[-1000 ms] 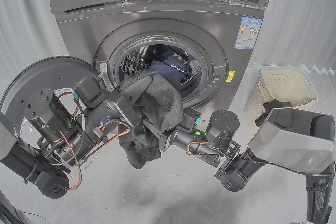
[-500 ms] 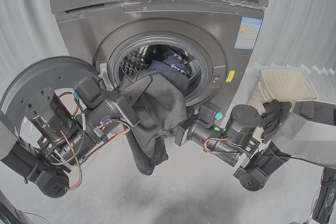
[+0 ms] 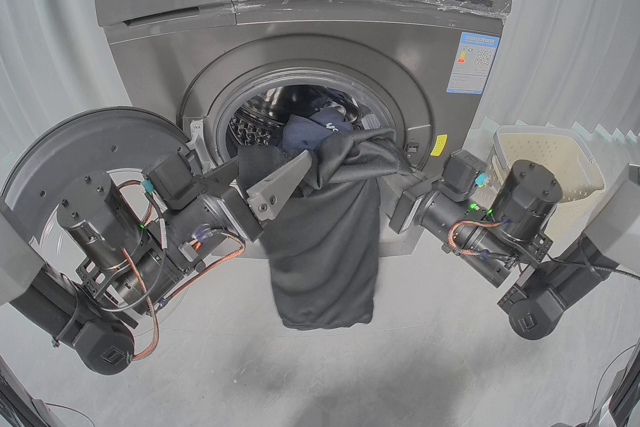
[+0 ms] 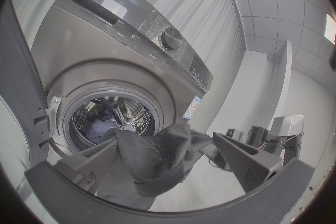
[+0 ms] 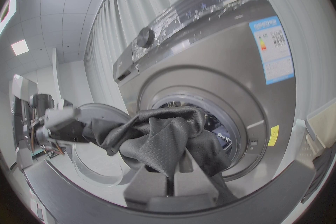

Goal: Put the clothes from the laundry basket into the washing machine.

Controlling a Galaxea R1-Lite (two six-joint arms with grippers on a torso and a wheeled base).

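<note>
Right now I'm mid-load: the black garment (image 3: 327, 248) hangs across the mouth of the washing machine (image 3: 300, 55), its top edge at the drum opening and most of it dangling toward the floor. My right pincer (image 5: 172, 174) is pressed together, pinching a fold of it. My left pincer (image 4: 164, 139) is spread wide, with the cloth bunched against one finger. Next, I judge, both arms must push the top edge deep into the drum so the hanging length follows. By my count: one black garment in hand, one dark blue garment (image 3: 313, 128) inside, one laundry basket (image 3: 567, 148), one door (image 3: 87, 141) swung open.
</note>
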